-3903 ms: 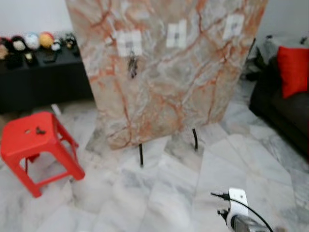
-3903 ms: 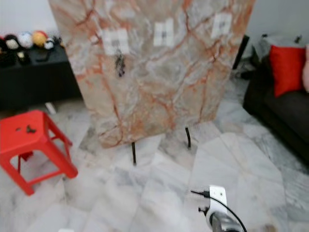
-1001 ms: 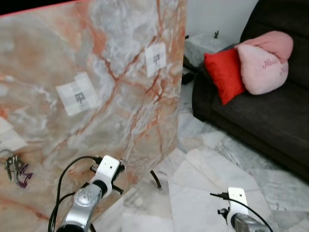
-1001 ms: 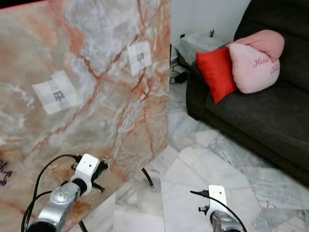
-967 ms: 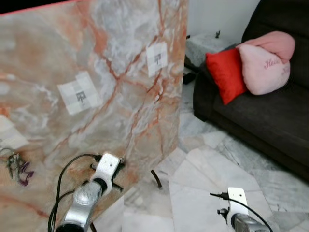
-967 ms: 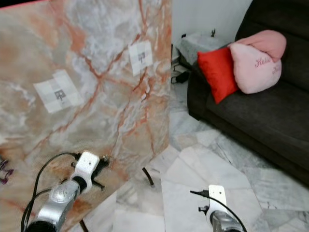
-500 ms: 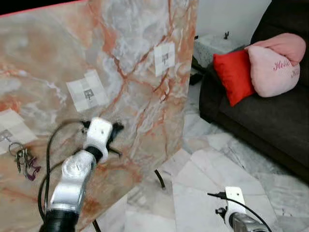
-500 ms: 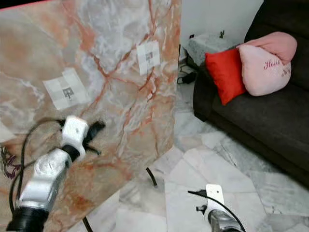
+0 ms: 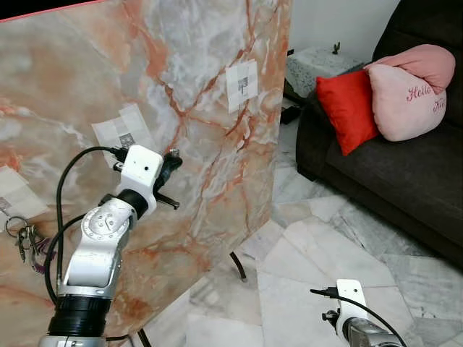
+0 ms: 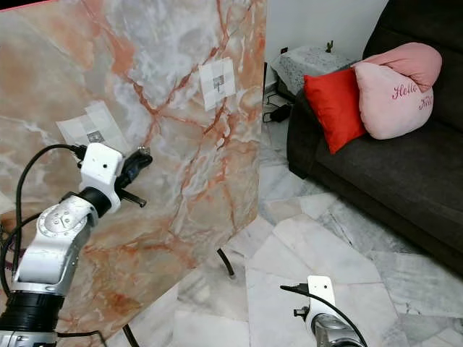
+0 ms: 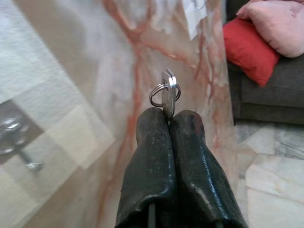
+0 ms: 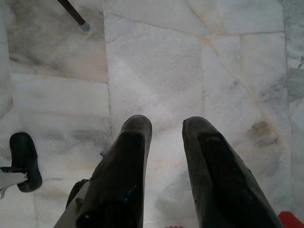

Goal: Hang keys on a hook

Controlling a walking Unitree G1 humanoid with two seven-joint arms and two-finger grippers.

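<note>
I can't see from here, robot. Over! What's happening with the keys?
Left gripper shut on key, raised at marble board. Right gripper open, idle over floor. Middle hook near. Another key bunch already hanging.

A small silver key (image 11: 168, 92) with a split ring (image 11: 157, 95) through its head stands edge-on, pinched at its lower end between the closed black fingers (image 11: 154, 142) of the left gripper (image 9: 171, 160), held up close to the marble board near a white tag with a hook (image 11: 19, 153).
</note>
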